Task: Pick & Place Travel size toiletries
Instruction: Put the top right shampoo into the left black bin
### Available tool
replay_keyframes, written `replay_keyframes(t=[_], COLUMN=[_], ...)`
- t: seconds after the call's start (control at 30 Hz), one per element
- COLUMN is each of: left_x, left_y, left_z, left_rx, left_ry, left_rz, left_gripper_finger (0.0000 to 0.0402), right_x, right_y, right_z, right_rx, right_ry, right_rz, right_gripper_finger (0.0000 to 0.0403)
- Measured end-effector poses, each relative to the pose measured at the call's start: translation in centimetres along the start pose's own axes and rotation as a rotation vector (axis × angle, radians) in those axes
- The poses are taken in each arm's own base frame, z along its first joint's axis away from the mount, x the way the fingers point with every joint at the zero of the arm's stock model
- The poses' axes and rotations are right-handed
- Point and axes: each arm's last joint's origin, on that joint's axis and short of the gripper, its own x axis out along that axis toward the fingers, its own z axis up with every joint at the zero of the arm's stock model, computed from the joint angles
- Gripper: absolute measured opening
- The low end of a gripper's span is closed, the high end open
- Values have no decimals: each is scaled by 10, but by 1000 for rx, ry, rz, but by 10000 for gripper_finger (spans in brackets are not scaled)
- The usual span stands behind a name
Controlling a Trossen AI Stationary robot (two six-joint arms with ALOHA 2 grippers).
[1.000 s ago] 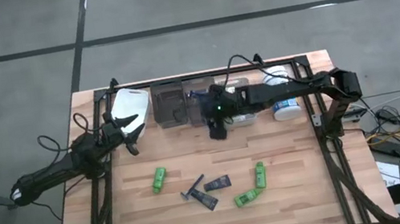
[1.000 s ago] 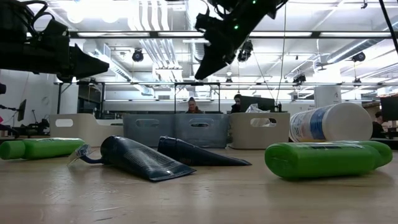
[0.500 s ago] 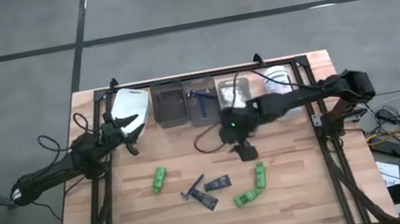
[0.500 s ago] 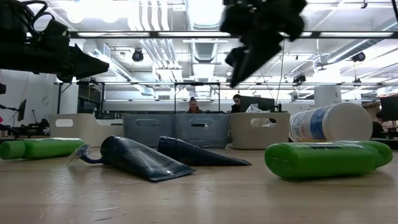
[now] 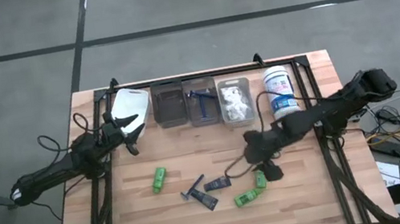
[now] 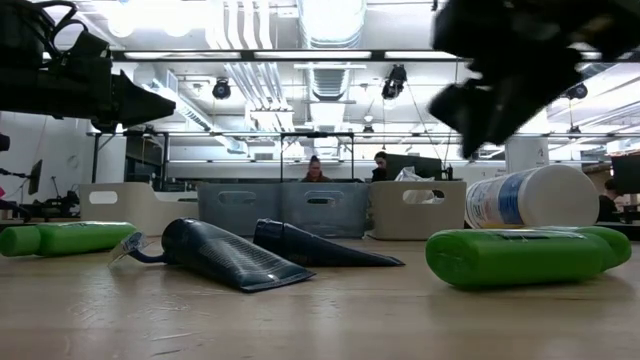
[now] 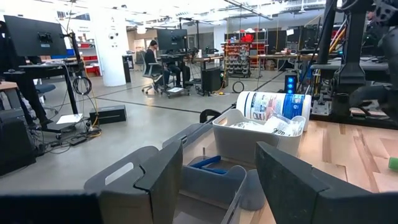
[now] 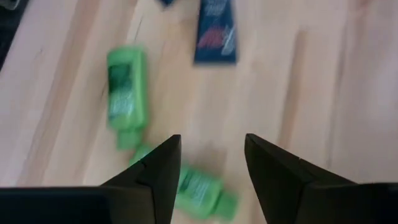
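Observation:
Three small green bottles lie flat on the wooden table: one (image 5: 159, 178) to the left, and two (image 5: 260, 175) (image 5: 247, 198) close together under my right gripper. A dark razor (image 5: 192, 189) and two dark tubes (image 5: 217, 183) (image 5: 207, 200) lie between them. My right gripper (image 5: 268, 167) hovers open above the pair of bottles. In its wrist view, one bottle (image 8: 126, 96) lies ahead and the other (image 8: 196, 186) sits between the finger ends, with a tube (image 8: 216, 31) farther on. My left gripper (image 5: 131, 136) waits open near the white bin. Clear packets (image 5: 235, 104) lie in a white bin.
A row of bins stands along the far edge: white (image 5: 131, 105), dark (image 5: 169, 105), a clear one (image 5: 194, 114) with a blue razor (image 5: 199, 96) inside, and a white one (image 5: 224, 116). The white tub with blue label (image 5: 280, 92) lies on its side beside them. A cable (image 5: 236, 169) trails from the right arm. People sit in the room behind.
My right gripper has swept from above the bins at the far edge toward the near edge and to the right. It has come down over the two green bottles. The objects on the table have stayed where they were.

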Motion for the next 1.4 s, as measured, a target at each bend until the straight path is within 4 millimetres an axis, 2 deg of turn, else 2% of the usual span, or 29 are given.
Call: replay_keyframes(t=[0.3,0.43,0.57,0.73,1.0,1.1,1.23,1.33,1.4], left_x=[0,0,0,0,0,0,0,0,0], left_y=[0,0,0,0,0,0,0,0,0], left_z=[0,0,0,0,0,0,0,0,0], left_rx=[0,0,0,0,0,0,0,0,0], left_ry=[0,0,0,0,0,0,0,0,0], left_rz=[0,1,0,0,0,0,1,0,-1], left_gripper_finger=[206,207,206,207,207,206,207,207,207], right_x=[2,10,19,27,53,63,70,69,59], right_y=[19,28,35,38,42,31,19,15,15], right_z=[-41,-54,-59,-58,-51,-50,-33,-14,0], right_rx=[172,187,165,167,146,130,16,-121,-162], right_ry=[129,205,242,252,250,262,187,12,-134], right_rz=[-5,-5,1,9,167,88,-19,-97,-202], right_gripper_finger=[122,77,21,12,8,8,8,8,8])
